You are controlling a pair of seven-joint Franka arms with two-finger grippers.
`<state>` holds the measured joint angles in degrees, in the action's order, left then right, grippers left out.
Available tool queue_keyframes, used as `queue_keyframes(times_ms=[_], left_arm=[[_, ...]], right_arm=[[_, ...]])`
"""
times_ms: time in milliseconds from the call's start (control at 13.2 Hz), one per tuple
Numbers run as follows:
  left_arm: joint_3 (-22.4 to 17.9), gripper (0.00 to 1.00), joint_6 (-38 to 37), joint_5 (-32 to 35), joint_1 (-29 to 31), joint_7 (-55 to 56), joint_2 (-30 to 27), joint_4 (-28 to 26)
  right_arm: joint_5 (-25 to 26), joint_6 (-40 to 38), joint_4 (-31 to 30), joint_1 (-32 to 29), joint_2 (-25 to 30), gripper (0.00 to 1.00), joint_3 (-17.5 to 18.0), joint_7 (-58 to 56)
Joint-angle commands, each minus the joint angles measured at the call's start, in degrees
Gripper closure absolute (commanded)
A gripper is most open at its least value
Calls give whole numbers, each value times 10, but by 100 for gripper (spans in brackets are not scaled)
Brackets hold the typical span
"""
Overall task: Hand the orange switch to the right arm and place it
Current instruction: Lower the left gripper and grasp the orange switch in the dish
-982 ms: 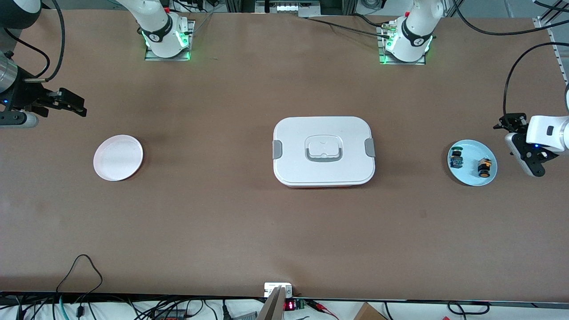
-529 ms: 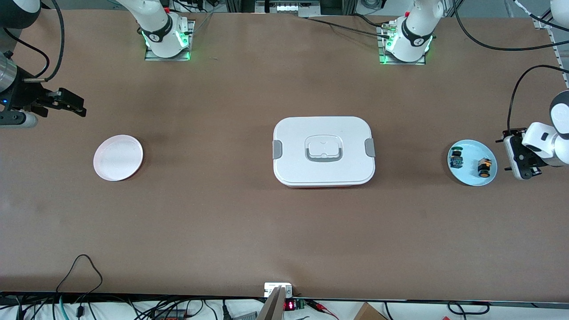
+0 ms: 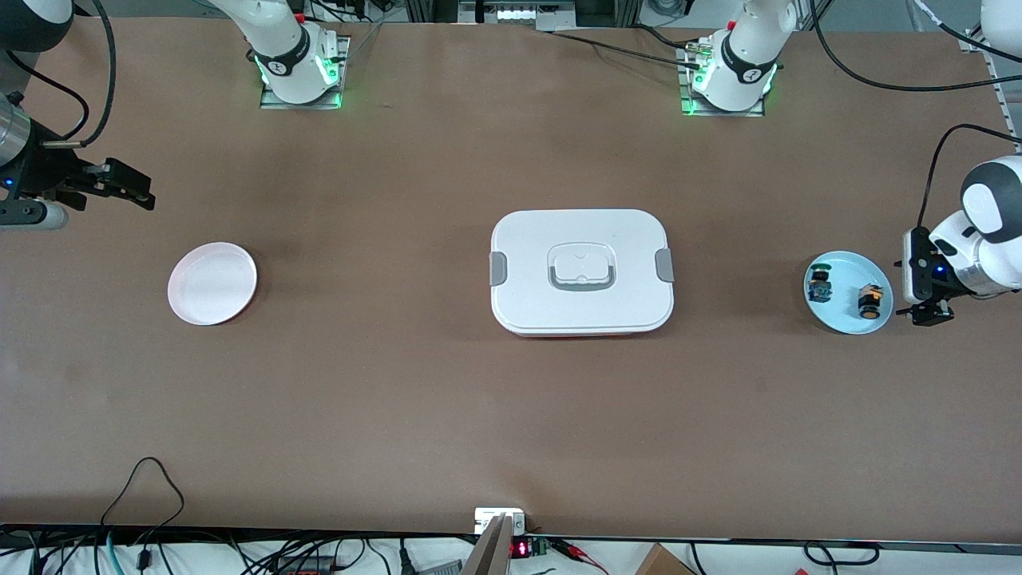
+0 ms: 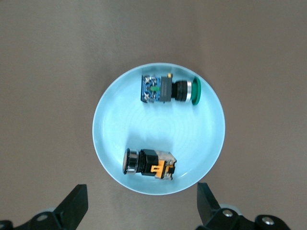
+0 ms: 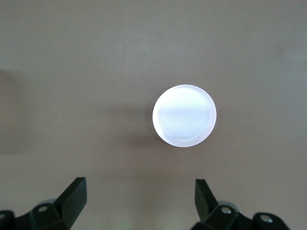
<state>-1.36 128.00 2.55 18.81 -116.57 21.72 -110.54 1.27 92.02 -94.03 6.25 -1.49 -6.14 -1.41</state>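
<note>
- Front view: the orange switch lies on its side on a light blue plate at the left arm's end of the table, beside a green switch. The left gripper hangs just beside the plate's outer edge. The right gripper waits over the table at the right arm's end, near a pink plate. A white lidded box sits mid-table.
- Left wrist view: the left gripper's fingers are spread wide and empty; the orange switch lies in the plate ahead of them, untouched.
- Right wrist view: the right gripper's fingers are spread apart, holding nothing, with the pink plate below.
</note>
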Motion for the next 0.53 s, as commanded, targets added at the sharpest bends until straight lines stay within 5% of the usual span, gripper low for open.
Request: queue_keyframes(times_ms=[0, 453], left_arm=[[8, 0, 63, 1, 27, -53, -3, -41], [15, 0, 118, -21, 45, -63, 40, -42]], right_arm=[[-1, -11, 13, 0, -4, 0, -1, 8], [-1, -11, 13, 0, -4, 0, -1, 7]])
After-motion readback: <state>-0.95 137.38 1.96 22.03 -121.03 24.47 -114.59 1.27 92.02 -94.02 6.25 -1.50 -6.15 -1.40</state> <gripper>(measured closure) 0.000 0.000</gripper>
